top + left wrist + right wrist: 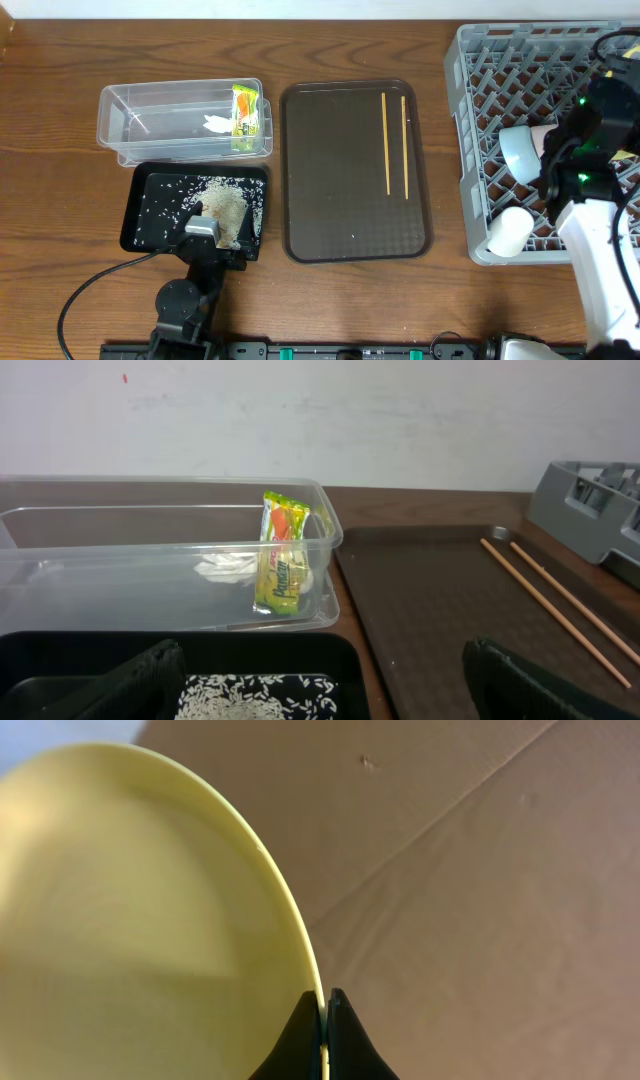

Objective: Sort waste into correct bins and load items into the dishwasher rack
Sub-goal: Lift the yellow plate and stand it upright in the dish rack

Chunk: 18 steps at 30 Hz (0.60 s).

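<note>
Plate point(130, 920) edge inside right claw point(325, 998)

Open tray point(330, 170) left (apparently); chopsticks point(386, 145) block right.

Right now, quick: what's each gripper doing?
Left gripper: open, holding nothing.
Right gripper: closed on the rim of the pale yellow plate.

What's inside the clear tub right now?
The clear tub holds the snack wrapper, leaning at one end, with the white tissue beside it. The wrapper partly covers the tissue; nothing else shows.
</note>
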Each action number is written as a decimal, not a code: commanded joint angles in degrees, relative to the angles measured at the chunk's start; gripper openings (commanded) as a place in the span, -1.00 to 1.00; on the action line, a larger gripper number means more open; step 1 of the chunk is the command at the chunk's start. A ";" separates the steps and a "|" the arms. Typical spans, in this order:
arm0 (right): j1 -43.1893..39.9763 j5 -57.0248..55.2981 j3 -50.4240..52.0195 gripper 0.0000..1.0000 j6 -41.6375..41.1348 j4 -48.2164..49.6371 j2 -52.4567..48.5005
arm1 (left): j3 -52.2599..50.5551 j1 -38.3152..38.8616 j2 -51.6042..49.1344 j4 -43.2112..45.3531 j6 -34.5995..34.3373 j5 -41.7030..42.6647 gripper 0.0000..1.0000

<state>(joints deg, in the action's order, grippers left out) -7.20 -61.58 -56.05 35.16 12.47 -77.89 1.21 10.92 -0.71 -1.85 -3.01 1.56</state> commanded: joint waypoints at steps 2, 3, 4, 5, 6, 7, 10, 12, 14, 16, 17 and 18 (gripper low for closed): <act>-3.06 -1.29 -0.50 -0.97 9.01 1.53 -4.04 | -0.98 -0.35 0.09 -2.19 -0.24 -0.70 0.82; -3.34 -1.16 -0.50 -0.98 10.34 1.53 -5.14 | -0.98 -0.35 0.09 -2.19 -0.24 -0.68 0.82; -3.48 -1.18 -0.50 -0.98 11.74 1.53 -6.16 | -0.98 -0.35 0.09 -2.19 -0.24 -0.70 0.82; -3.61 -1.18 -0.50 -0.98 13.09 1.88 -7.23 | -0.98 -0.35 0.09 -2.19 -0.24 -0.70 0.82; -3.72 -1.18 -0.50 -0.97 14.88 2.91 -8.63 | -0.98 -0.35 0.09 -2.19 -0.24 -0.70 0.82; -3.76 -1.18 -0.50 -0.97 16.96 4.42 -9.88 | -0.98 -0.35 0.09 -2.19 -0.24 -0.68 0.82; -2.78 -0.70 -0.50 -0.97 21.11 8.81 -12.92 | -0.98 -0.35 0.09 -2.19 -0.24 -0.68 0.82; -1.11 0.24 -0.50 -0.97 23.32 10.08 -13.99 | -0.98 -0.35 0.09 -2.19 -0.24 -0.68 0.82; 0.98 2.38 -0.50 -0.75 23.63 10.45 -14.19 | -0.98 -0.35 0.09 -2.19 -0.24 -0.70 0.82; 3.50 4.39 -0.50 -0.21 23.63 10.80 -14.16 | -0.98 -0.35 0.09 -2.19 -0.24 -0.70 0.82; 4.98 4.90 -0.50 0.00 23.54 10.95 -14.16 | -0.98 -0.35 0.09 -2.19 -0.24 -0.68 0.82; 6.54 4.92 -0.50 0.12 22.88 10.97 -14.16 | -0.98 -0.35 0.09 -2.19 -0.24 -0.70 0.82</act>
<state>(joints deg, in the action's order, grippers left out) -4.67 -59.11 -56.03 56.73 22.87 -92.29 1.23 10.92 -0.71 -1.85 -3.01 1.56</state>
